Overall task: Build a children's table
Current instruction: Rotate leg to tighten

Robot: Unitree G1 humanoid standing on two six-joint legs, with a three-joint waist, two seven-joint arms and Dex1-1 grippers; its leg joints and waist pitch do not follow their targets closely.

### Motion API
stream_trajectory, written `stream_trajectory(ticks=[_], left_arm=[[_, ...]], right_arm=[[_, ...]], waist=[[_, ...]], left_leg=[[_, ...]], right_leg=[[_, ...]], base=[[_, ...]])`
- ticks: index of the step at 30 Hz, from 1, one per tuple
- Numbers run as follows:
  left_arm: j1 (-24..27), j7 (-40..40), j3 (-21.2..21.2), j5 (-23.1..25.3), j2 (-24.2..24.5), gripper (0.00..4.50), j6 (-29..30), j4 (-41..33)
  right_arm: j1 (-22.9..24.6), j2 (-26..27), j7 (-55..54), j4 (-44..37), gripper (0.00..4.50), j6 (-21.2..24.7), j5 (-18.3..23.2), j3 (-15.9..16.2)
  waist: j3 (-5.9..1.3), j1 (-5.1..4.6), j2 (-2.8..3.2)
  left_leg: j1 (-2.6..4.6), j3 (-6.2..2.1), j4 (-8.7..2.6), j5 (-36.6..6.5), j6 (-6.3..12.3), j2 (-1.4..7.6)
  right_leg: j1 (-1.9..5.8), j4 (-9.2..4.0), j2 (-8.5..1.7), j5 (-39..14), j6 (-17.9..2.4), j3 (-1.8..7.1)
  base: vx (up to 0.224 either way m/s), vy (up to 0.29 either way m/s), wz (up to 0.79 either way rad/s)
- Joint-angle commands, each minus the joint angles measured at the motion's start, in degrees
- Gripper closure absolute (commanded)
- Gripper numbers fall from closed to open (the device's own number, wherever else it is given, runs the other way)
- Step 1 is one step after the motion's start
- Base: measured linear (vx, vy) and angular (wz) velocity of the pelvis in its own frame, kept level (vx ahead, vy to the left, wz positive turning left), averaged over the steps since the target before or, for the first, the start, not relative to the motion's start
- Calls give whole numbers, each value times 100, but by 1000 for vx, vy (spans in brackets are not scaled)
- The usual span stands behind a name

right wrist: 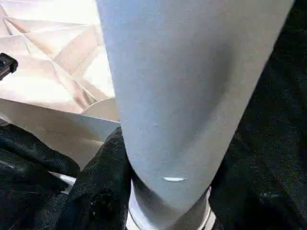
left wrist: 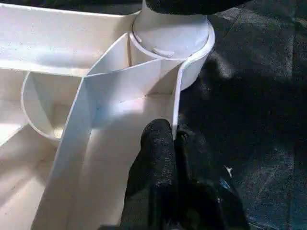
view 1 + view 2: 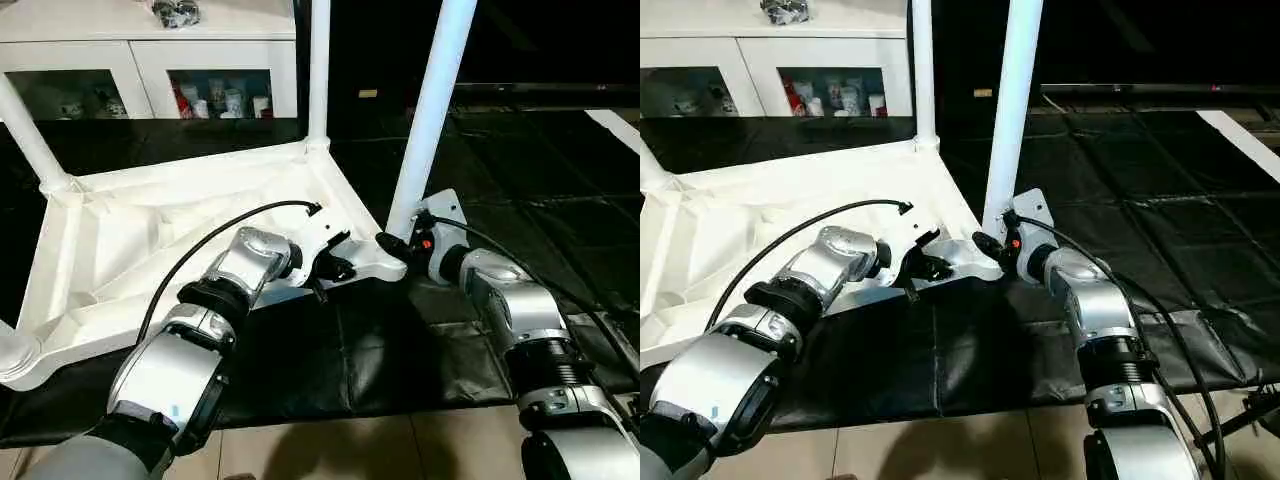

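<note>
Underfoot, black mat [image 3: 330,370]; left gripper [image 2: 173,143] pinches tabletop [image 3: 130,250] rim, right gripper [image 3: 400,243] clasps leg [image 3: 430,110].

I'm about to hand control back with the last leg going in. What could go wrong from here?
1. The right gripper holds the near leg only at its base; the long leg leans and could tip or bind in its socket.
2. The left gripper pinches just the thin rim of the tabletop; it might slip.
3. The top sits tilted on the black mat, so pushing may shift it.
</note>
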Motion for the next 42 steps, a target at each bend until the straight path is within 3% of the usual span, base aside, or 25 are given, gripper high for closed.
stream_trajectory(ticks=[1, 5, 9, 12, 16, 21, 30, 31, 42], left_arm=[[-232, 287, 61, -148, -406, 450, -151, -210], [-162, 106, -26, -61, -302, 450, -274, -231], [-80, -215, -105, -11, -103, 450, -364, -283], [11, -816, -243, 46, 160, 450, -661, -368], [66, -1350, -335, 49, 342, 450, -902, -385], [116, -1982, -477, 66, 553, 450, -1224, -426], [252, -3199, -784, 97, 935, 450, -1612, -648], [279, -3394, -834, 100, 998, 450, -1678, -683], [375, -3787, -960, 73, 1110, 450, -1768, -878]], right_arm=[[43, 569, 372, -31, 189, 126, 202, 560], [147, 502, 483, -132, 150, 94, 187, 580], [285, 216, 946, -209, 106, -124, 263, 581], [434, -252, 1706, -380, 93, -223, 424, 576], [482, -630, 2325, -477, 60, -247, 582, 531], [514, -1150, 3196, -570, 19, -251, 702, 580], [432, -1583, 4256, -402, 19, -401, 850, 747], [412, -1585, 4456, -370, 47, -395, 920, 792], [321, -1475, 4820, -174, 133, -538, 933, 1008]], waist=[[-387, 13, -53], [-390, 8, -53], [-407, 17, -51], [-426, 32, -55], [-433, 54, -25], [-414, 110, -22], [-429, 260, -49], [-429, 275, -39], [-434, 290, -35]], left_leg=[[-9, -28, -362, -860, 376, 95], [-5, -33, -368, -862, 366, 107], [-12, -31, -359, -774, 420, 112], [-39, -30, -344, -597, 569, 126], [-30, -18, -323, -520, 681, 148], [-16, -6, -324, -764, 634, 151], [2, -6, -329, -680, 565, 184], [-1, -12, -331, -686, 563, 185], [-2, -14, -335, -667, 466, 189]], right_leg=[[361, -520, -415, -1660, -950, 293], [359, -518, -417, -1672, -931, 301], [383, -485, -430, -1351, -1021, 310], [415, -429, -421, -884, -1164, 309], [402, -387, -422, -486, -1383, 302], [403, -427, -425, -853, -1333, 301], [377, -389, -441, -809, -1339, 315], [373, -389, -444, -828, -1330, 310], [364, -382, -445, -901, -1315, 305]], base=[[0, 0, 0], [0, 0, 0], [0, 0, 0], [0, 0, 0], [0, 0, 0], [0, 0, 0], [0, 0, 0], [0, 0, 0], [0, 0, 0]])
